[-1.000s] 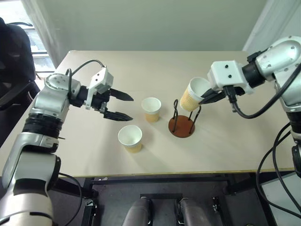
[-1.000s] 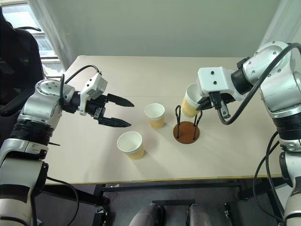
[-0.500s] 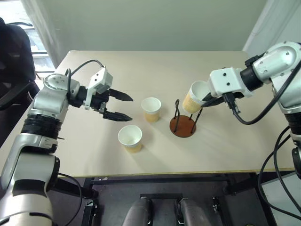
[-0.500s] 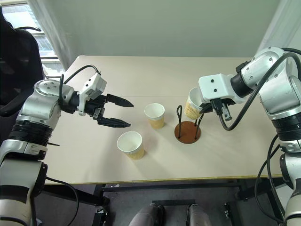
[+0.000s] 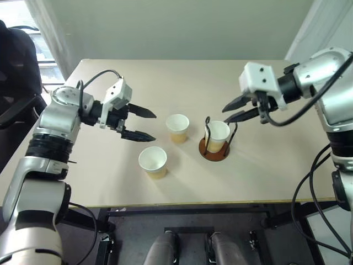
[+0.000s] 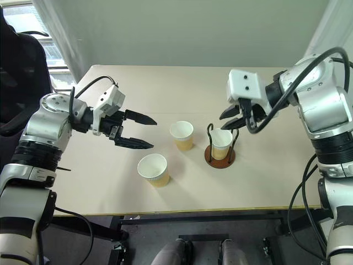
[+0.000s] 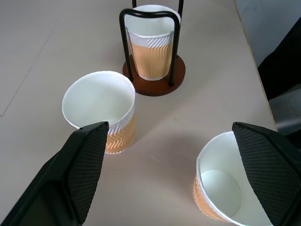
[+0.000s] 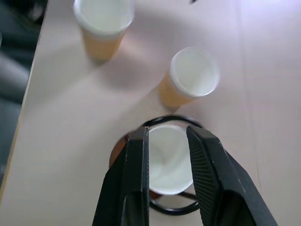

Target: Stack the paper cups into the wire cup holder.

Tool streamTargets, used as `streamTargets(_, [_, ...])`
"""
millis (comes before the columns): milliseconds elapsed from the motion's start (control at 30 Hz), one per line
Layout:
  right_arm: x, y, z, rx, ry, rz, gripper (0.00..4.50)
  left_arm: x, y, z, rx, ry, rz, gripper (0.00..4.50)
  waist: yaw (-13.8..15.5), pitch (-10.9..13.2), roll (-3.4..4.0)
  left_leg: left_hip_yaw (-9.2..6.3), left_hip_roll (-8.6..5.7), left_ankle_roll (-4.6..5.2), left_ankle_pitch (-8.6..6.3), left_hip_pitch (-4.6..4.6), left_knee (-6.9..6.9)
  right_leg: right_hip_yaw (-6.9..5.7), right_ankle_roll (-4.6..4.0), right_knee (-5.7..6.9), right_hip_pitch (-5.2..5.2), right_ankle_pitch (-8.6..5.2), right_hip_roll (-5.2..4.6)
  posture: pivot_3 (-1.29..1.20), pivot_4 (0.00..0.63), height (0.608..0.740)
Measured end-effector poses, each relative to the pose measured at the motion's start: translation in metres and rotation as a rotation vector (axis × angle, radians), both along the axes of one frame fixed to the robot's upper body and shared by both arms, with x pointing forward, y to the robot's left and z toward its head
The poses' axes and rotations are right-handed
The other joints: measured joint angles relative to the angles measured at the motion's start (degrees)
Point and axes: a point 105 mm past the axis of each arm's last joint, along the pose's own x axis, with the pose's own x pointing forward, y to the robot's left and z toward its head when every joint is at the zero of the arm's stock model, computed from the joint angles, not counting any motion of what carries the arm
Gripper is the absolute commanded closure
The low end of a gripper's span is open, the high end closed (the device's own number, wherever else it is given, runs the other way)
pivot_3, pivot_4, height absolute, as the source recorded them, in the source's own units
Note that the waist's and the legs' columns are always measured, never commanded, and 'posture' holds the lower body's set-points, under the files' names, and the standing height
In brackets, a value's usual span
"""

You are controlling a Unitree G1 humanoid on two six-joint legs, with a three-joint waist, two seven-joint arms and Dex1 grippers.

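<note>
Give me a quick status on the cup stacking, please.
Left gripper open, hovering beside two loose cups. Right gripper open, empty, above the holder. One cup upright inside it. Nothing in the way.

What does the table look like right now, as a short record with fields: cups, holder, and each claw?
cup in holder: one paper cup stands upright between the wire loops of the wire cup holder
loose cups: two, upright on the table; farther cup, nearer cup
left claw: open, empty, hanging above the table beside the loose cups
right claw: open, empty, just above the holder, clear of the cup
left to stack: two cups
</note>
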Motion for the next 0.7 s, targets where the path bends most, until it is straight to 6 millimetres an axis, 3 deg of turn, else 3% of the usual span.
streamTargets(167, [0.003, -0.027, 0.006, 0.151, 0.069, -0.156, 3.32, 0.007, 0.01, -0.001, 0.029, -0.02, 0.045, 0.0, 0.13, 0.0, 0.0, -0.01, 0.0, -0.02, -0.01, 0.0, -0.01, 0.0, -0.02, -0.01, 0.0, -0.01, 0.0, 0.0, 0.15, 0.74])
streamTargets(400, [0.004, -0.047, -0.001, 0.196, 0.12, -0.24, 3.32, 0.021, 0.014, 0.024, 0.174, -0.192, 0.045, 0.0, 0.09, 0.0, 0.0, -0.01, 0.0, -0.04, 0.0, 0.0, -0.03, 0.01, -0.01, 0.0, 0.0, -0.02, 0.0, 0.0, 0.15, 0.74])
streamTargets(700, [0.003, -0.057, 0.002, 0.215, 0.125, -0.246, 3.32, 0.033, 0.004, 0.011, 0.477, -0.299, -0.068, 0.0, 0.15, 0.0, 0.0, -0.11, -0.01, 0.01, -0.07, -0.16, -0.02, 0.0, 0.09, -0.04, -0.08, -0.06, 0.01, 0.0, 0.15, 0.74])
